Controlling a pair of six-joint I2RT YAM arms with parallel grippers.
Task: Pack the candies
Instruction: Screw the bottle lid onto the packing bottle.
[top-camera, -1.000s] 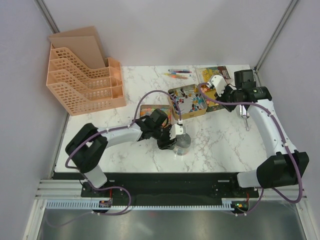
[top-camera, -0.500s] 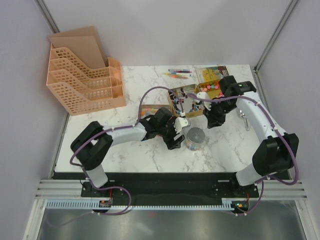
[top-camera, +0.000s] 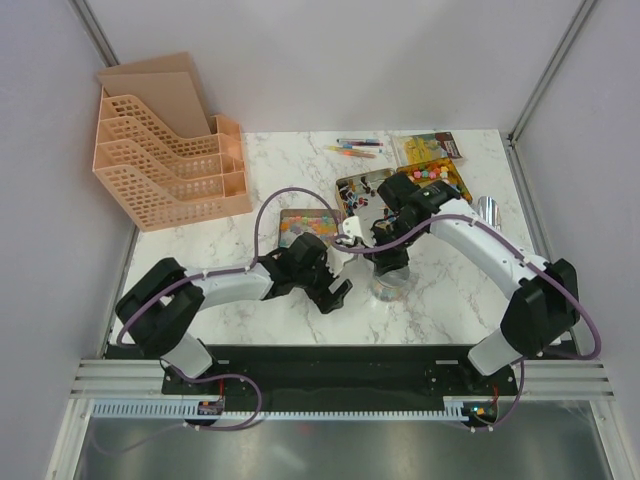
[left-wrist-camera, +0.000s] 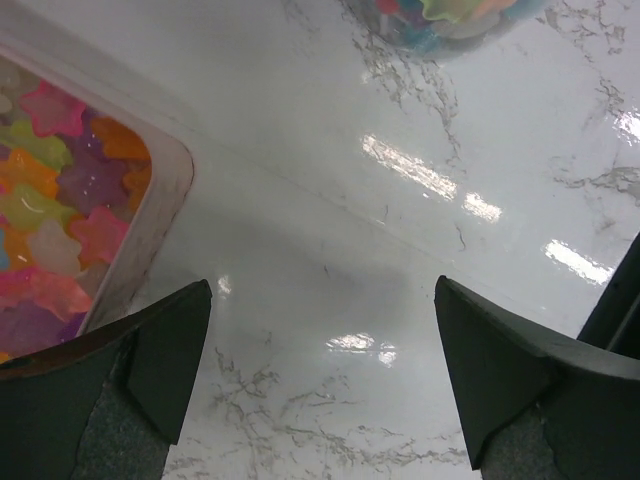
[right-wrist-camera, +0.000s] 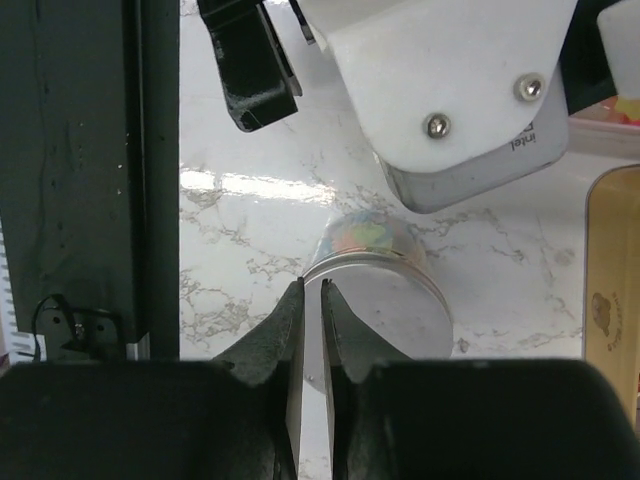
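— Hovering over the jar (top-camera: 390, 291) on the table's (top-camera: 455, 300) near half, right gripper (right-wrist-camera: 312, 290) has fingers almost pressed together, nothing between.
— Left gripper (left-wrist-camera: 322, 290) is spread wide; candies (left-wrist-camera: 60, 225) sit in the tray (left-wrist-camera: 172, 190). It should centre on the lid (right-wrist-camera: 395, 315) before pressing.

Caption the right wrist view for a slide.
Nearly closed right gripper above a silver-lidded round jar of colourful candies.
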